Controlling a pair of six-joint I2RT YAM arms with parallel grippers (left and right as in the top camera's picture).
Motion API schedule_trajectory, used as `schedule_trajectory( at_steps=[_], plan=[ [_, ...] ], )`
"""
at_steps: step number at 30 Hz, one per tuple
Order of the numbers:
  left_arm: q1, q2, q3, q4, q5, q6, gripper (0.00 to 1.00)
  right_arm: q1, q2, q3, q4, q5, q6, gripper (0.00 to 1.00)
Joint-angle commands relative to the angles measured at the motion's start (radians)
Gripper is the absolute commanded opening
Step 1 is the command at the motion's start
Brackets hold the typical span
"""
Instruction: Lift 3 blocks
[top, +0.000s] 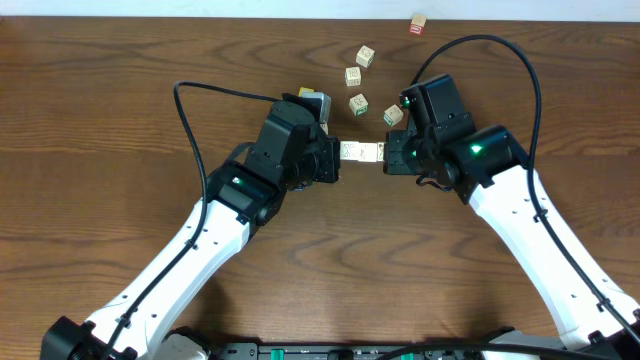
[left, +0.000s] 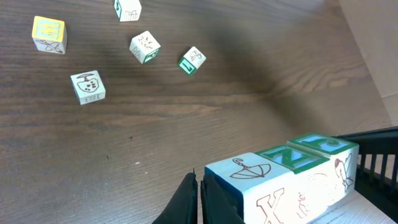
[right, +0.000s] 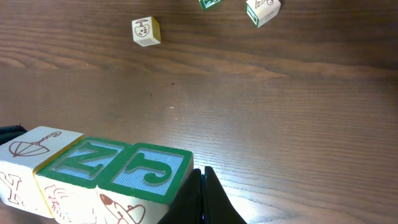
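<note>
Between the 2 grippers, 3 blocks (top: 362, 152) form a straight end-to-end row: smooth whitish cubes, 1 with a brown umbrella drawing, 2 with ribbed green Z and J tops. The left gripper (left: 199, 200) and the right gripper (right: 202, 194), black fingers pinched together, butt against its ends. Loose cubes (top: 358, 103) dot the dark, grained wooden table (top: 120, 120).

The left end effector (left: 199, 194), its fingers pressed together, meets the end of a row of three blocks (left: 283, 180): an umbrella block (left: 245, 171) nearest, then two green-topped ones. Farther off on the dark wood desk (left: 186, 124) lie loose cubes (left: 87, 86), among them a yellow-topped cube (left: 48, 34)
</note>
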Motion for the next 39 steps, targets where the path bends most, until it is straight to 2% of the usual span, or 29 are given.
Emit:
schedule_trajectory(
  at_steps=[1, 39],
  plan=[
    [-0.071, 0.022, 0.043, 0.026, 0.21, 0.01, 0.07, 0.082, 0.017, 0.043, 0.035, -0.242, -0.008, 0.01],
    [-0.071, 0.174, 0.042, 0.048, 0.21, 0.016, 0.07, 0.072, 0.18, 0.042, 0.072, -0.26, -0.016, 0.01]
  ],
)
